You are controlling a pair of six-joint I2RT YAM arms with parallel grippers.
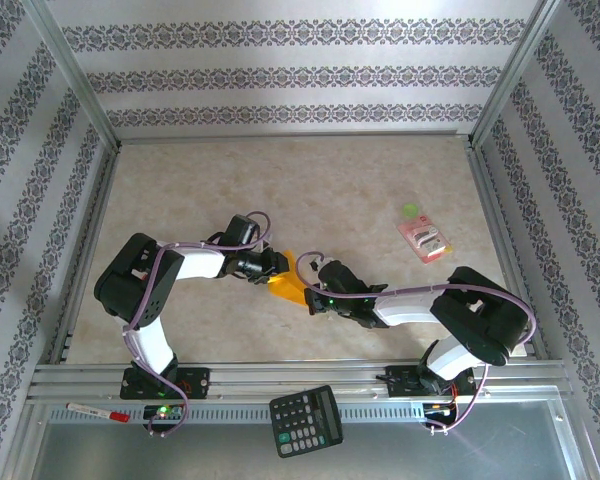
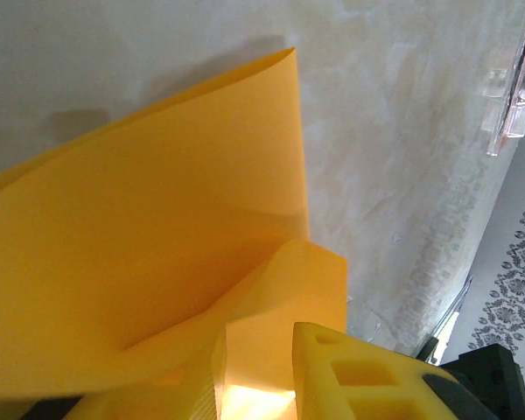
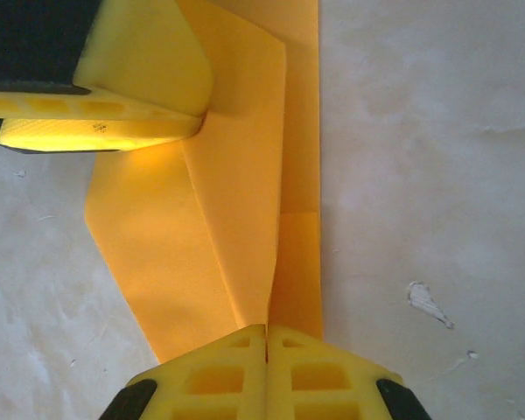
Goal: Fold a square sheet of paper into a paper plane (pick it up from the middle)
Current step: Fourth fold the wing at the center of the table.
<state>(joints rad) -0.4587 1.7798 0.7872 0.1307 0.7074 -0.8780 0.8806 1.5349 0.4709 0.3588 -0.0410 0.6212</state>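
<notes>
The folding is part way done. The square sheet of paper (image 3: 236, 201) has a long flap bent over along its middle, but it has no pointed nose yet, so it is not a plane.

The right hand (image 3: 267, 341) is clenched on the near edge of the sheet, with its two fingers pressed together on the paper. The sheet runs straight out from this hand and on past the left hand (image 2: 258, 381) at its left side. It sits between the two hands, just over the surface (image 3: 437, 175).

The paper goes in between the left hand's fingers, but a gap shows there. That hand is loose, not squeezing.

Next, I think one hand must hold the sheet steady while the other bends a corner down and presses it flat.

From above, the hands cover most of the sheet. The corners tucked inside the fingers are hidden.
</notes>
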